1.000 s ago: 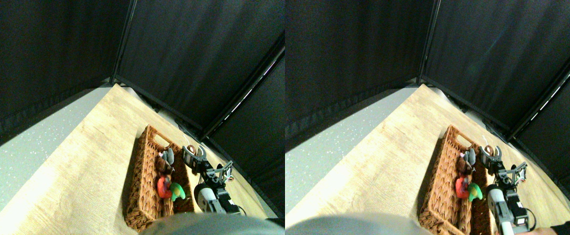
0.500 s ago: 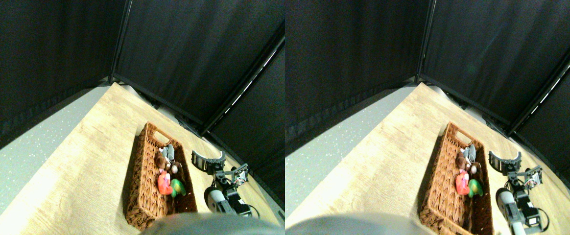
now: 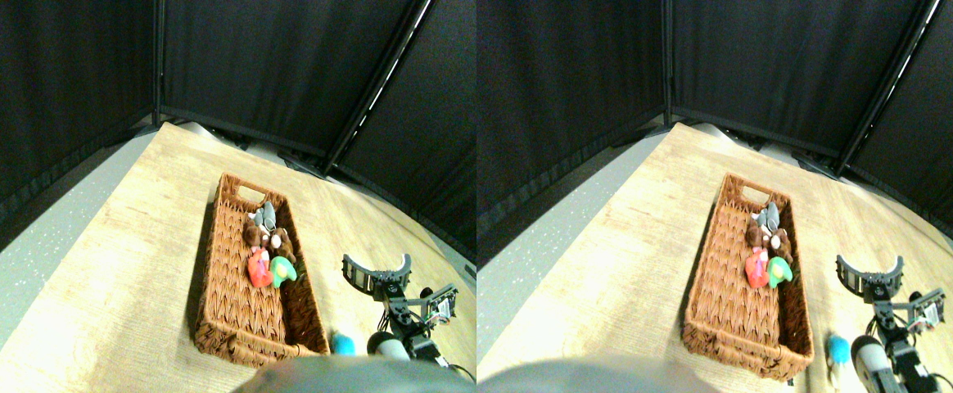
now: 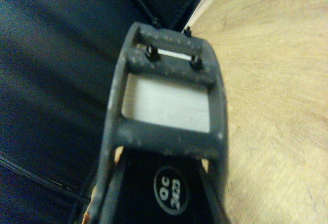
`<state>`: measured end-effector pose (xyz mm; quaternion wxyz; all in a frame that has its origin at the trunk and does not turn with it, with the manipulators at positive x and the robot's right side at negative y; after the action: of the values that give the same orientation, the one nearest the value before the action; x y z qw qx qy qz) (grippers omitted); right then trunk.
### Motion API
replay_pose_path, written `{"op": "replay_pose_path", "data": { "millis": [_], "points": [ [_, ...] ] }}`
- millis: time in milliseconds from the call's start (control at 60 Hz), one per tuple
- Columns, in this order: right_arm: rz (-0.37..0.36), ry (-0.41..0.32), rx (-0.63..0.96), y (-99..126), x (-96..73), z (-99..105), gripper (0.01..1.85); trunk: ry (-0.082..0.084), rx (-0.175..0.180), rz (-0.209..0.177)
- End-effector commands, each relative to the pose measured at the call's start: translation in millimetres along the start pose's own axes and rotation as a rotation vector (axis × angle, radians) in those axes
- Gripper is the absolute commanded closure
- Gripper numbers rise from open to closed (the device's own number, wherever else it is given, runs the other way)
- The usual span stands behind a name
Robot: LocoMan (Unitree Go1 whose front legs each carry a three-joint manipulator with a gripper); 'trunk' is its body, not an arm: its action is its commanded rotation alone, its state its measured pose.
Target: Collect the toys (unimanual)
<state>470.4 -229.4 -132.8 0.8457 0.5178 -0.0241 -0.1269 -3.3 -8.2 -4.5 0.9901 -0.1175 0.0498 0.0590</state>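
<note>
Wooden floor [image 3: 116, 270]: hand [image 3: 376, 268] spread wide, empty, beside basket [image 3: 235, 327] holding toys [image 3: 268, 250].

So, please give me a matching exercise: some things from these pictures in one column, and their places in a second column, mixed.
Things:
1. red toy
2. blue toy
3. right gripper
4. basket

Places:
A. on the wooden floor, beside the basket's near corner
B. above the floor, right of the basket, holding nothing
C. inside the basket, against a green toy
D. on the wooden floor, holding toys

Pairs: 1-C, 2-A, 3-B, 4-D
</note>
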Motion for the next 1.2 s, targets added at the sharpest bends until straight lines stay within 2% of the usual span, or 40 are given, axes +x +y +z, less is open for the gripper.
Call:
{"op": "replay_pose_path", "data": {
  "millis": [17,83,133,217,333,400,567,600,733,850,983,1200],
  "points": [
    [0.03,-0.015,0.047,3.2,-6.6,2.5,0.97,0.025,-0.017,-0.005],
    [0.03,-0.012,0.06,-3.9,-11.2,3.9,0.95,0.028,-0.01,-0.012],
    [0.02,-0.017,0.061,-10.0,-17.7,3.9,0.87,0.032,-0.007,-0.015],
    [0.0,-0.009,0.139,-18.5,-25.4,1.7,0.87,0.035,-0.006,-0.017],
    [-0.027,-0.003,0.156,-26.4,-41.2,-3.0,0.86,0.037,0.0,-0.025],
    [-0.032,-0.004,0.17,-30.7,-46.2,-5.0,0.9,0.038,-0.001,-0.025],
    [-0.073,0.003,0.21,-43.7,-53.8,-7.9,0.85,0.038,-0.011,-0.022],
    [-0.096,0.006,0.251,-48.9,-54.4,-9.4,0.87,0.038,-0.013,-0.02],
    [-0.174,0.016,0.255,-65.9,-62.5,-16.7,0.86,0.038,-0.025,-0.008],
    [-0.212,0.034,0.248,-77.4,-68.9,-22.5,0.85,0.041,-0.031,0.0],
    [-0.24,0.053,0.279,-86.5,-68.3,-28.3,0.86,0.043,-0.035,0.004],
    [-0.273,0.051,0.324,-106.1,-54.7,-32.1,1.03,0.043,-0.04,0.01]
  ]
}}
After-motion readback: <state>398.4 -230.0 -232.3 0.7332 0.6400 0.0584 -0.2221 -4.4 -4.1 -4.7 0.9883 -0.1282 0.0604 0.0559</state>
